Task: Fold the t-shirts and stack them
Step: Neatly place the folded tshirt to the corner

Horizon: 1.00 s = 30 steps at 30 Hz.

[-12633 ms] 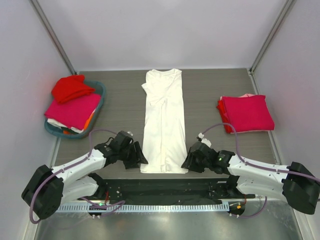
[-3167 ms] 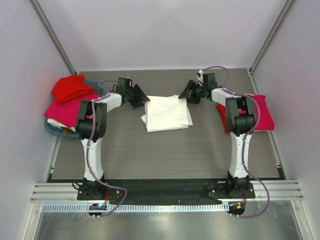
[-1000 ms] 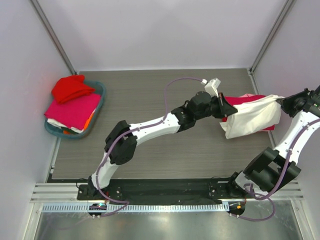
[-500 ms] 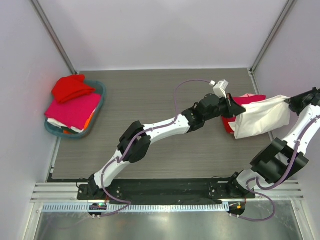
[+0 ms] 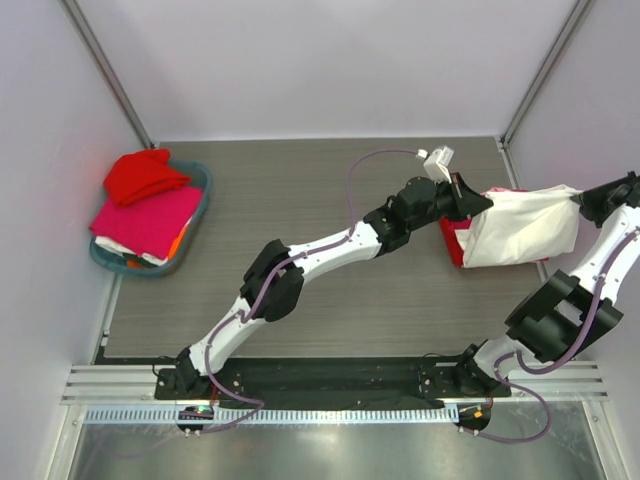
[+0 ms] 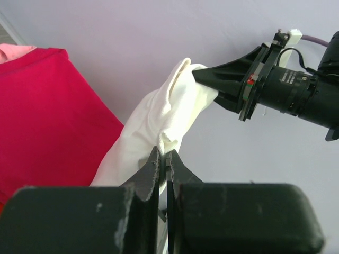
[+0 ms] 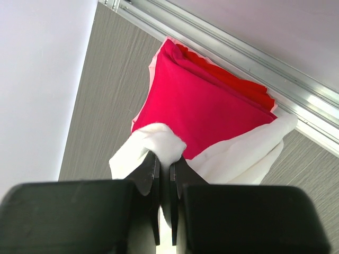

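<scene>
A folded white t-shirt (image 5: 525, 225) hangs stretched between my two grippers, above the stack of folded magenta and red t-shirts (image 5: 452, 238) at the table's right side. My left gripper (image 5: 470, 206) is shut on the shirt's left corner and my right gripper (image 5: 584, 204) on its right corner. In the left wrist view the white cloth (image 6: 159, 116) runs from my closed left gripper (image 6: 163, 154) to the right gripper (image 6: 204, 75), with the magenta t-shirt (image 6: 42, 106) below. In the right wrist view the right gripper (image 7: 165, 159) pinches a white fold (image 7: 159, 138) over the magenta stack (image 7: 206, 106).
A teal basket (image 5: 197, 225) at the left holds a crumpled red t-shirt (image 5: 140, 175) and a folded magenta one (image 5: 145, 220). The left arm (image 5: 320, 250) stretches diagonally across the table. A metal rail (image 7: 238, 47) and the side wall lie just beyond the stack.
Both grippers have carried the white t-shirt to the right and a little toward the back, so it now covers most of the magenta stack. Both grippers have closed on the shirt.
</scene>
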### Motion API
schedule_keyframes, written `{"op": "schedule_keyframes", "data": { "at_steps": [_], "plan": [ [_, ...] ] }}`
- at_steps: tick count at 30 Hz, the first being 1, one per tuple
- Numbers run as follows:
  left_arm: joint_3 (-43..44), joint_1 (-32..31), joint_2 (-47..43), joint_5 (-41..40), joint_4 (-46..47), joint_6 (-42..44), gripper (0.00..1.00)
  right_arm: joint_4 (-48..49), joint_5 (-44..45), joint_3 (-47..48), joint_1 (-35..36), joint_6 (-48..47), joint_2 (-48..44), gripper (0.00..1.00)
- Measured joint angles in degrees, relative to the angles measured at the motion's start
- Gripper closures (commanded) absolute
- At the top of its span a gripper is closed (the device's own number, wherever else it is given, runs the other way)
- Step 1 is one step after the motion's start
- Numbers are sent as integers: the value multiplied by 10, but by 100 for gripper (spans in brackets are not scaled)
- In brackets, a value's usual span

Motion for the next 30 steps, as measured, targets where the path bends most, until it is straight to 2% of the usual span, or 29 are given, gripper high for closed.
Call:
{"op": "schedule_keyframes", "data": {
  "at_steps": [10, 21, 30],
  "plan": [
    [64, 13, 42, 4, 3, -19, 100, 16, -2, 2, 2, 10, 13, 99],
    [65, 28, 86, -1, 22, -49, 100, 56, 1, 9, 38, 16, 51, 99],
    [80, 47, 108, -15, 47, -64, 100, 106, 14, 44, 95, 20, 138, 99]
  ]
}}
